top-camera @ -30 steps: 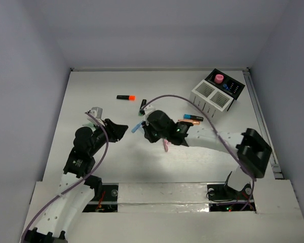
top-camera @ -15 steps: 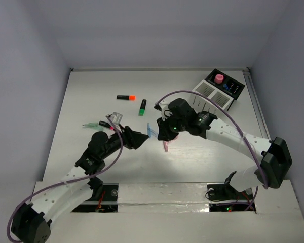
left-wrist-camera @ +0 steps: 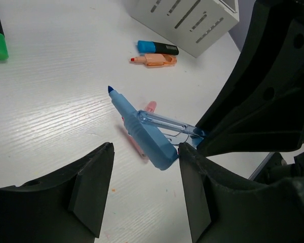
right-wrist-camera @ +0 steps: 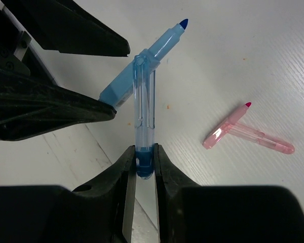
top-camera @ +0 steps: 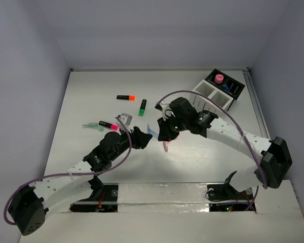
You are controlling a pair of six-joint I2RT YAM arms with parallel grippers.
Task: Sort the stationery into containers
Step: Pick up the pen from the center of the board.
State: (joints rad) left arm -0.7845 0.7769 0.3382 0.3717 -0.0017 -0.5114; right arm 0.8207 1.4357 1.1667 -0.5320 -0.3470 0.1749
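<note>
My right gripper (right-wrist-camera: pixel 144 162) is shut on the clear stem of a blue T-shaped piece (right-wrist-camera: pixel 142 76) and holds it above the table. In the top view the right gripper (top-camera: pixel 161 134) and the blue piece (top-camera: pixel 152 130) are mid-table. My left gripper (left-wrist-camera: pixel 144 177) is open, its jaws either side of the blue piece's (left-wrist-camera: pixel 142 131) thick end, not touching; it also shows in the top view (top-camera: pixel 144 137). A pink T-shaped piece (right-wrist-camera: pixel 243 134) lies on the table below. The white slatted box (top-camera: pixel 210 96) and the joined black box (top-camera: pixel 228 87) stand at the far right.
An orange-capped highlighter (top-camera: pixel 125 97), a green-capped one (top-camera: pixel 142 107), a pink-capped one (top-camera: pixel 108 125) and a pale green piece (top-camera: pixel 91 125) lie at the left. A blue highlighter (left-wrist-camera: pixel 157 47) and a peach piece (left-wrist-camera: pixel 154 60) lie near the white box (left-wrist-camera: pixel 182 20).
My right gripper has lifted the blue T-shaped piece off the table. My left arm has reached right, bringing its open jaws up to the piece's thick end.
</note>
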